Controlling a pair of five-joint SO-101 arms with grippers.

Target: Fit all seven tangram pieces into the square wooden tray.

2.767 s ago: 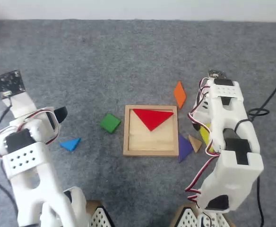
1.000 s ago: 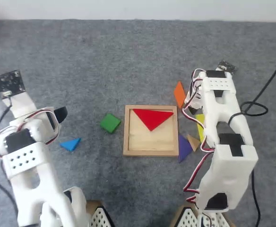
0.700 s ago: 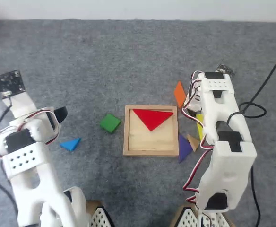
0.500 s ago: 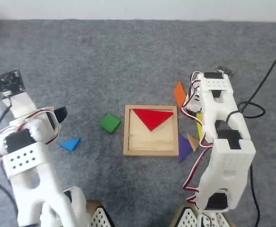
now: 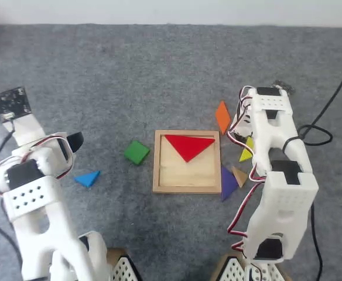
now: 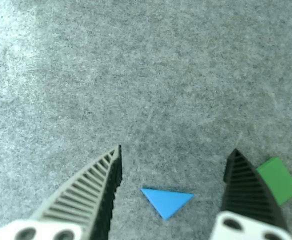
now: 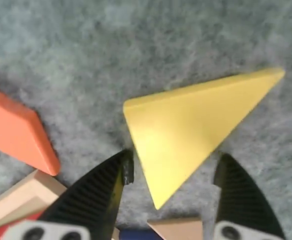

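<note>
The square wooden tray (image 5: 158, 175) lies mid-table with a red triangle (image 5: 188, 145) in its far part. A yellow triangle (image 7: 196, 125) sits between the fingers of my right gripper (image 7: 177, 160), which is part open. In the high view the yellow triangle (image 5: 246, 151) peeks out beside the right arm (image 5: 273, 134), just right of the tray. My left gripper (image 6: 176, 150) stands open above the carpet, with a blue triangle (image 6: 166, 201) lying between its fingers and a green square (image 6: 278, 180) beyond one finger.
An orange parallelogram (image 5: 222, 116) lies off the tray's far right corner. A purple triangle (image 5: 228, 183) and a tan triangle (image 5: 240, 175) lie at its near right. The green square (image 5: 136, 152) and blue triangle (image 5: 88, 178) lie left of the tray on grey carpet.
The right arm has shifted slightly, and the yellow triangle has moved with it toward the far side and turned. The left arm and the other pieces have stayed still.
</note>
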